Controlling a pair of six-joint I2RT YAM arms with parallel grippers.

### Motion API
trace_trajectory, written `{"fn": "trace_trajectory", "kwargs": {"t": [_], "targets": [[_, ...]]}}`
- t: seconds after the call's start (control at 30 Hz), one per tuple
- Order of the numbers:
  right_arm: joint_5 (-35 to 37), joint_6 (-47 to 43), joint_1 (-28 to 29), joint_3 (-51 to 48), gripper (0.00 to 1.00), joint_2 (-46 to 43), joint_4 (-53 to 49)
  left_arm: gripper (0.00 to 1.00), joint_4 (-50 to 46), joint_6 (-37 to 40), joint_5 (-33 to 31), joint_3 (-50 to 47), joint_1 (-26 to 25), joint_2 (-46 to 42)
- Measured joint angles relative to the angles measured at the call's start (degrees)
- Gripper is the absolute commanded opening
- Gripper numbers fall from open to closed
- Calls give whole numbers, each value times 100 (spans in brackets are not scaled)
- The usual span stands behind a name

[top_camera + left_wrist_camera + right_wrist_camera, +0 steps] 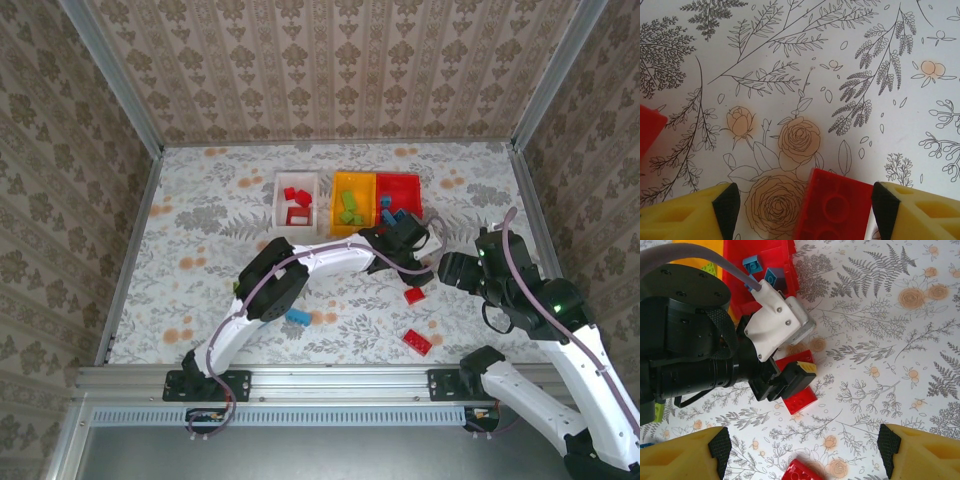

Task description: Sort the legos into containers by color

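Three bins stood in a row at the twelve o'clock side of the floral table (pixel 220 200). The white rectangular plastic bin (pixel 278 205) held red bricks (pixel 295 194), the orange-yellow plastic bin (pixel 352 176) lime bricks (pixel 350 212), and the red plastic bin (pixel 398 177) blue bricks (pixel 385 203). At the red bin's five o'clock the left claw (pixel 805 202) hung low, jaws apart, straddling a small red studded plastic brick (pixel 832 210). It seemed lined up to take the brick to the white bin. The brick lay nearer the claw's three o'clock finger. The right claw (pixel 804 445) waited spread wide and empty.
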Motion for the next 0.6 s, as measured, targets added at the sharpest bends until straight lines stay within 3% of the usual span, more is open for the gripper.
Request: {"fn": "trace_trajectory", "kwargs": {"t": [0.6], "targets": [[-15, -2, -50, 0, 80, 22, -24, 77, -232, 107, 4, 9, -28, 0]]}}
